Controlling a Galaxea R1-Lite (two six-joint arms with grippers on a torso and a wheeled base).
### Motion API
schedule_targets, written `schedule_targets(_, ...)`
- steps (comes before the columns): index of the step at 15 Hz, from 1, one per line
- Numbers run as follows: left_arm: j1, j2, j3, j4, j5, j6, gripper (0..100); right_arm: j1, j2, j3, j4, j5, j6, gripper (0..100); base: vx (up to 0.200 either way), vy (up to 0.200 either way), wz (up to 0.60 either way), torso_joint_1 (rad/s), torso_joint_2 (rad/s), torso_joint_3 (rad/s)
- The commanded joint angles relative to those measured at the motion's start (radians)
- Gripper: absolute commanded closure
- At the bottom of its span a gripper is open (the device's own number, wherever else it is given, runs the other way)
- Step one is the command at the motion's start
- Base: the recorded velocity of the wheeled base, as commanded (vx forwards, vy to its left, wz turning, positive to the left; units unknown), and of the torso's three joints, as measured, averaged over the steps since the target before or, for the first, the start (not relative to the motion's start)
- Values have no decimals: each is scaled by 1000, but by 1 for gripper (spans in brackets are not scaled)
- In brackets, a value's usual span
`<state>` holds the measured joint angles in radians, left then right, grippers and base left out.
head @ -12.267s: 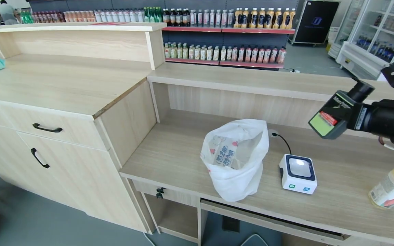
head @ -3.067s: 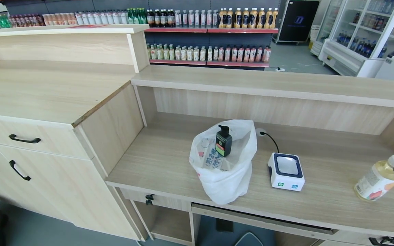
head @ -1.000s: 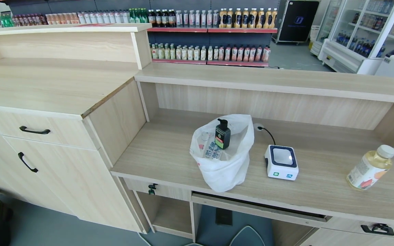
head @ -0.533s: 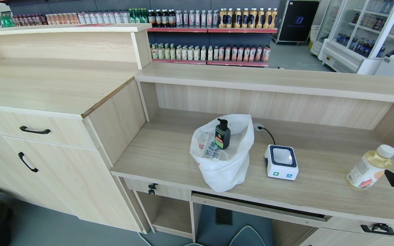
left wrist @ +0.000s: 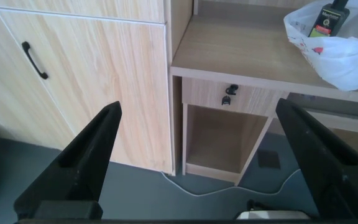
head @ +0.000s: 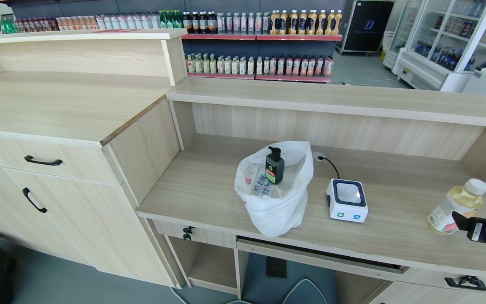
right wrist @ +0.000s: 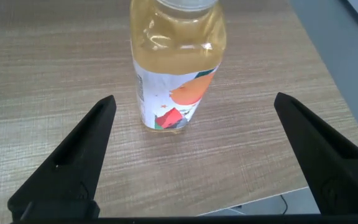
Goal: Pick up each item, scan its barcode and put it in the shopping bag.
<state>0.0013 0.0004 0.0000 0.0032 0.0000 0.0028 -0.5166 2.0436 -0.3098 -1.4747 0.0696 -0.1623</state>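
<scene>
A clear bottle of pale yellow drink (head: 457,207) with a white cap stands upright at the counter's right end. My right gripper (head: 477,207) is open just in front of it, level with its lower half. In the right wrist view the drink bottle (right wrist: 178,68) stands ahead of the right gripper (right wrist: 194,98), centred on the gap between its fingers and touching neither. The white shopping bag (head: 276,198) stands open mid-counter, holding a black pump bottle (head: 274,166) and a printed pack. The white scanner (head: 346,200) sits just to its right. My left gripper (left wrist: 197,104) hangs open, low beside the counter.
The counter (head: 209,185) has a raised back ledge and a side wall at the far right, close behind the drink bottle. The scanner's cable (head: 329,162) runs to the back wall. A taller cabinet with drawers (head: 57,139) stands on the left.
Over the last second my right gripper has come in from the right edge towards the drink bottle. Twelve seconds ago it held the black pump bottle, which now stands in the bag.
</scene>
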Motion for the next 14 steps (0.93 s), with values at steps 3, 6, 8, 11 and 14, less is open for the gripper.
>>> schedule_targets(3, 0, 0, 0, 0, 0, 0, 0, 70, 66, -65, 7, -43, -5, 0, 0, 0, 0, 0, 0, 0)
schedule_targets(6, 0, 0, 0, 0, 0, 0, 0, 105, 96, -68, -1, -71, -5, 0, 0, 0, 0, 0, 0, 0)
schedule_targets(8, 0, 0, 0, 0, 0, 0, 0, 115, 107, -97, -1, -106, -5, 0, 0, 0, 0, 0, 0, 0)
schedule_targets(11, 0, 0, 0, 0, 0, 0, 0, 115, 124, -147, 1, -146, -8, 0, 0, 0, 0, 0, 0, 0)
schedule_targets(14, 0, 0, 0, 0, 0, 0, 0, 115, 138, -169, 8, -146, -9, 0, 0, 0, 0, 0, 0, 0)
